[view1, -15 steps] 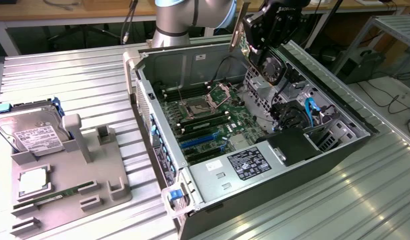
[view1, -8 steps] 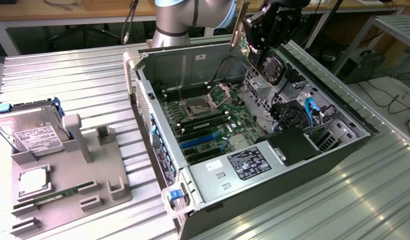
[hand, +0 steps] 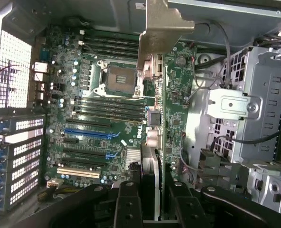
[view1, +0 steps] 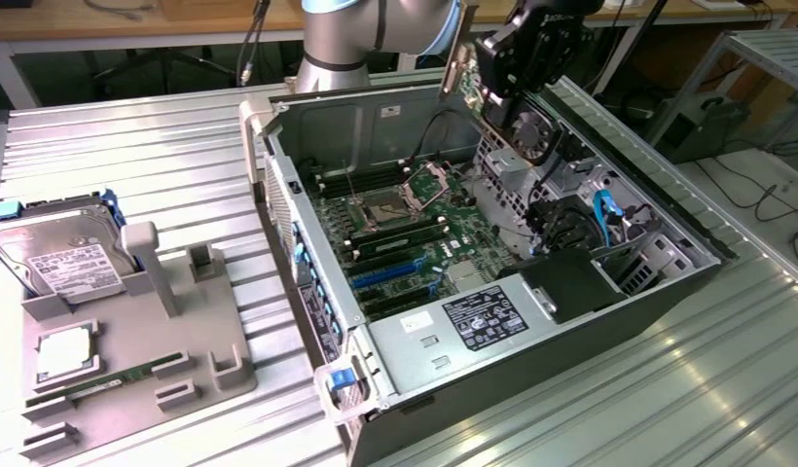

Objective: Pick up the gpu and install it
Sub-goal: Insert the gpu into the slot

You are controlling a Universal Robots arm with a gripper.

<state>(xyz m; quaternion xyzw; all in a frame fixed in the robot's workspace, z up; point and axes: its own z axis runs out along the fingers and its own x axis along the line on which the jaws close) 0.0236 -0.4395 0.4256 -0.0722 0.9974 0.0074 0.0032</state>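
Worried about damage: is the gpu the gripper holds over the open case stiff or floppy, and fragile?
Probably stiff: the gpu juts straight from the gripper without sagging. Likely fragile: its green board carries small exposed parts.

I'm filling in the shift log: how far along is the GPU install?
Done: the gpu is picked up, clamped in the gripper. In hand: it hangs over the open computer case, above the motherboard. Left: seating it; no card sits in the blue slots yet.
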